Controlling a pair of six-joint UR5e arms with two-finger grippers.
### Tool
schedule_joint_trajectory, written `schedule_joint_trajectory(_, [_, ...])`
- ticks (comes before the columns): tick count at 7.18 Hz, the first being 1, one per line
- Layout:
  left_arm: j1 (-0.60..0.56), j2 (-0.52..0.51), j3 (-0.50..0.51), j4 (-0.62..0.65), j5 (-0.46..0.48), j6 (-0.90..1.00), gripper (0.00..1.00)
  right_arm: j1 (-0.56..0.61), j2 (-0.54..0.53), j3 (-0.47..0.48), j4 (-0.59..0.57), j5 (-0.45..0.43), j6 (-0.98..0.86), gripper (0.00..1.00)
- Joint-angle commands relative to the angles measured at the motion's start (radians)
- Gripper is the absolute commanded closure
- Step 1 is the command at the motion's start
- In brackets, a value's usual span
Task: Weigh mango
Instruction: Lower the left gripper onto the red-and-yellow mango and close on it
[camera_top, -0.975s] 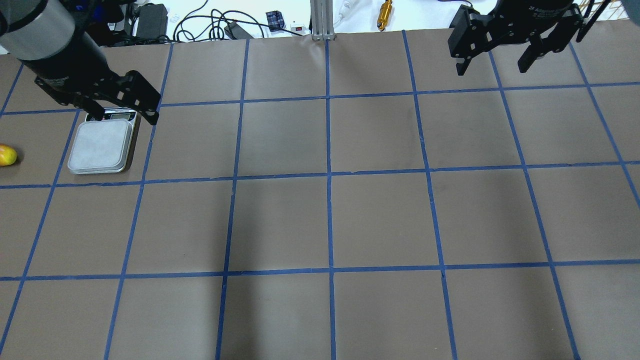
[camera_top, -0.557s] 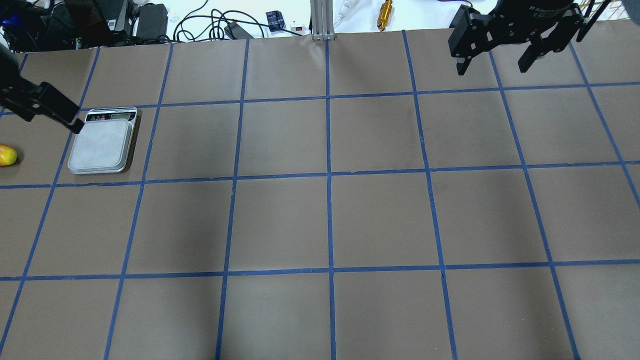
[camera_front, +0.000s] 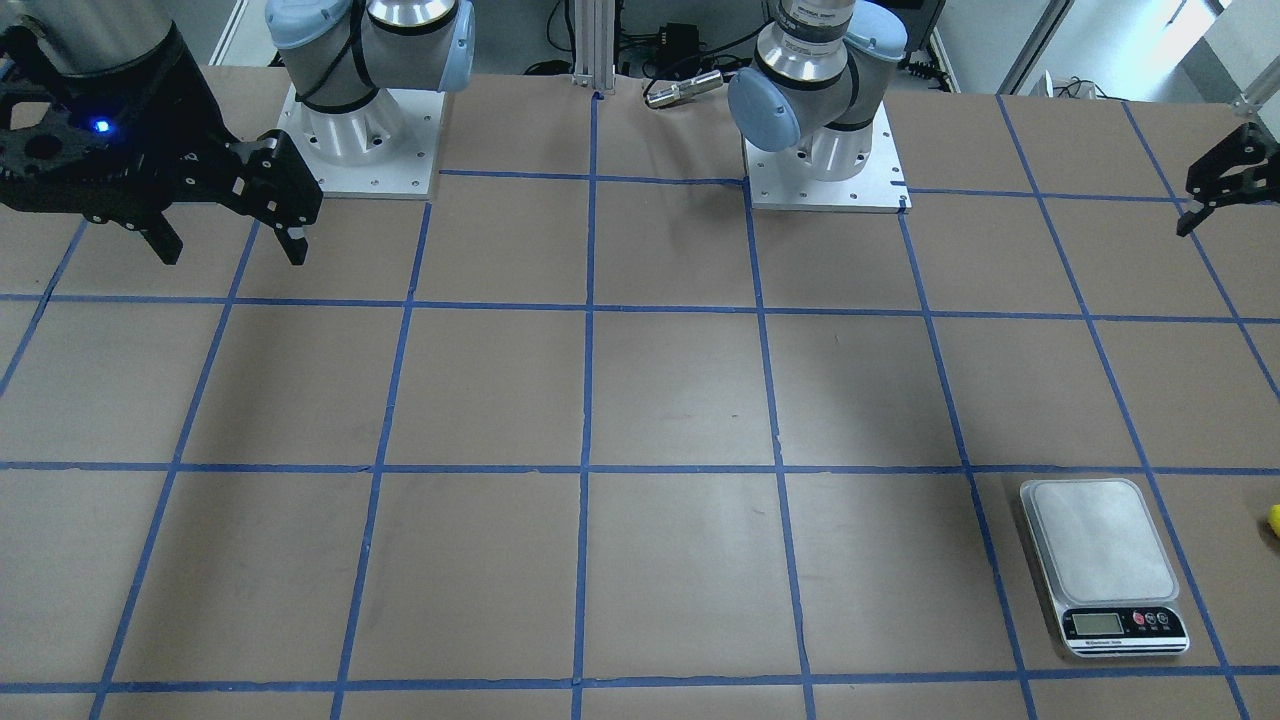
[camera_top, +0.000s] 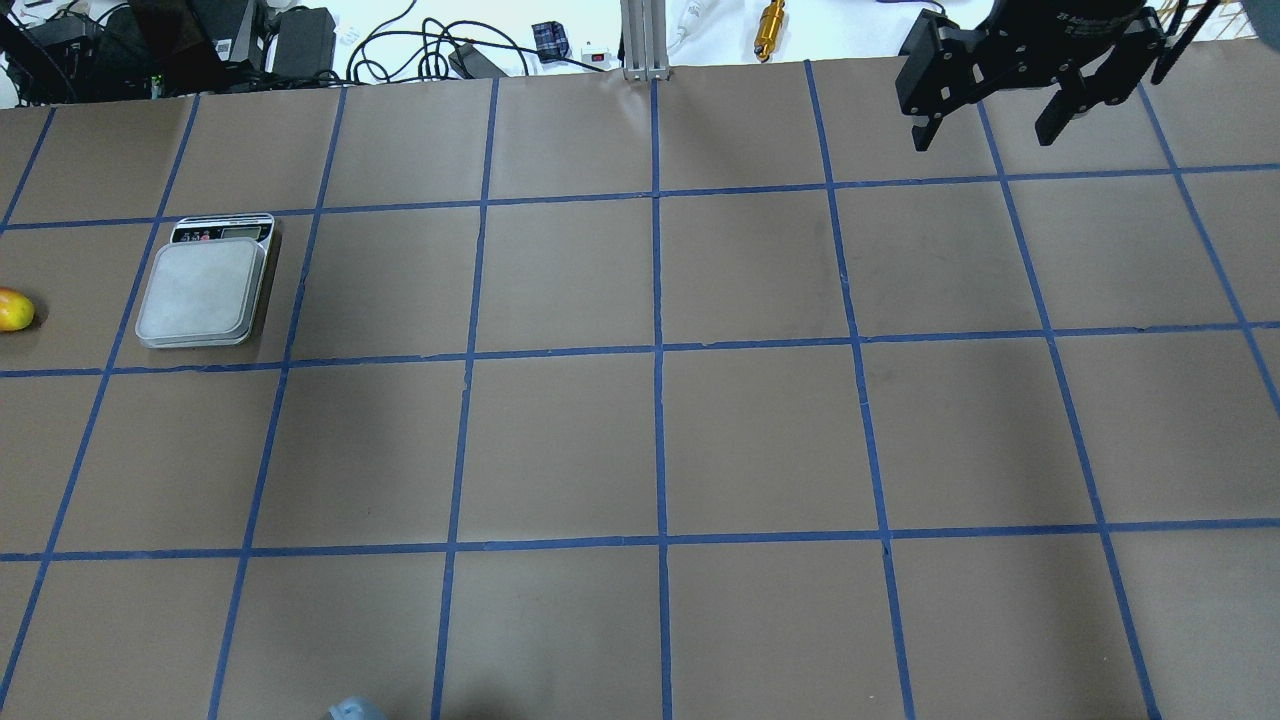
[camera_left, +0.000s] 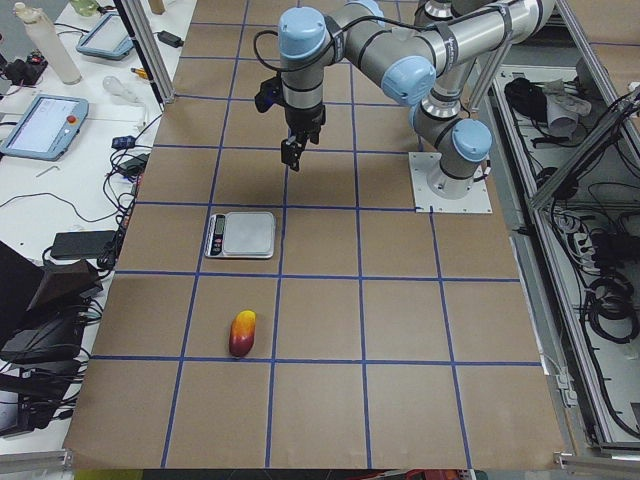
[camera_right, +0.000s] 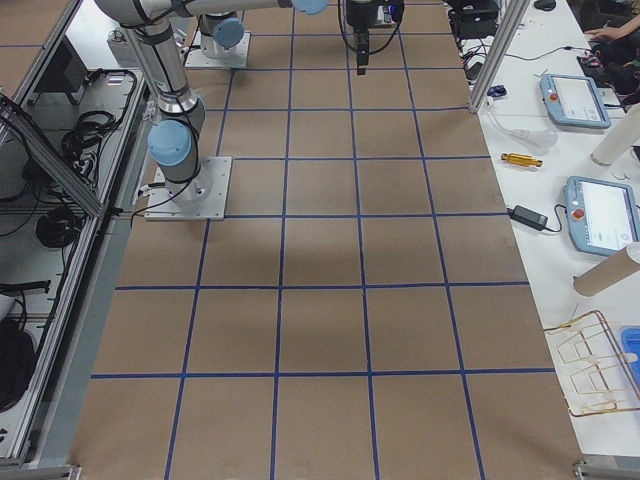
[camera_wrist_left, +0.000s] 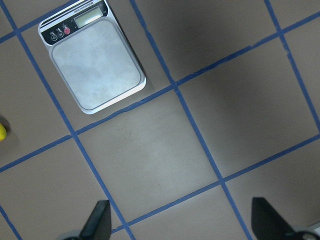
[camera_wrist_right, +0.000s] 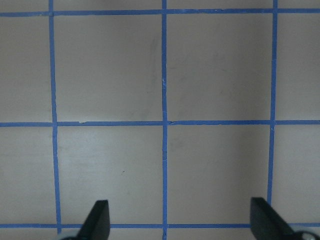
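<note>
The mango (camera_top: 12, 310) lies on the table at the far left edge, yellow and red-orange; it also shows in the exterior left view (camera_left: 243, 333). The grey scale (camera_top: 203, 290) stands to its right with an empty platform. My left gripper (camera_wrist_left: 182, 222) is open and empty, high above the table, with the scale (camera_wrist_left: 95, 62) at the upper left of its view. It is out of the overhead view. My right gripper (camera_top: 985, 125) is open and empty, hanging at the table's far right, away from both things.
The table is brown paper with a blue tape grid (camera_top: 657, 350). Cables, a power brick and a brass part (camera_top: 770, 28) lie beyond the far edge. The arm bases (camera_front: 825, 150) stand on plates at the robot's side.
My left arm has swung away from above the scale's display, to the left and out of the overhead view. The right arm, the scale and the mango have not moved.
</note>
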Motion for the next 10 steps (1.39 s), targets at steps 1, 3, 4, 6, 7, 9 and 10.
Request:
schedule_joint_trajectory(1, [0.07, -0.122, 0.073, 0.024, -0.008, 0.243, 0.0, -0.002, 0.0, 0.0, 0.0, 0.0, 0.0, 0.0])
schedule_joint_trajectory(3, [0.079, -0.251, 0.081, 0.181, 0.005, 0.517, 0.0, 0.0, 0.0, 0.0, 0.0, 0.0, 0.0, 0.0])
schedule_joint_trajectory(4, [0.093, -0.301, 0.081, 0.246, 0.004, 0.587, 0.0, 0.0, 0.0, 0.0, 0.0, 0.0, 0.0, 0.0])
schedule_joint_trajectory(6, [0.126, -0.391, 0.089, 0.36, 0.002, 0.714, 0.0, 0.0, 0.0, 0.0, 0.0, 0.0, 0.0, 0.0])
schedule_joint_trajectory(7, [0.146, -0.443, 0.123, 0.401, -0.001, 0.76, 0.0, 0.0, 0.0, 0.0, 0.0, 0.0, 0.0, 0.0])
schedule_joint_trajectory(9, [0.169, -0.561, 0.252, 0.403, -0.004, 0.88, 0.01, -0.002, 0.0, 0.0, -0.002, 0.0, 0.0, 0.0])
schedule_joint_trajectory(10, [0.171, -0.606, 0.304, 0.403, -0.004, 0.943, 0.01, 0.0, 0.0, 0.0, 0.0, 0.0, 0.0, 0.0])
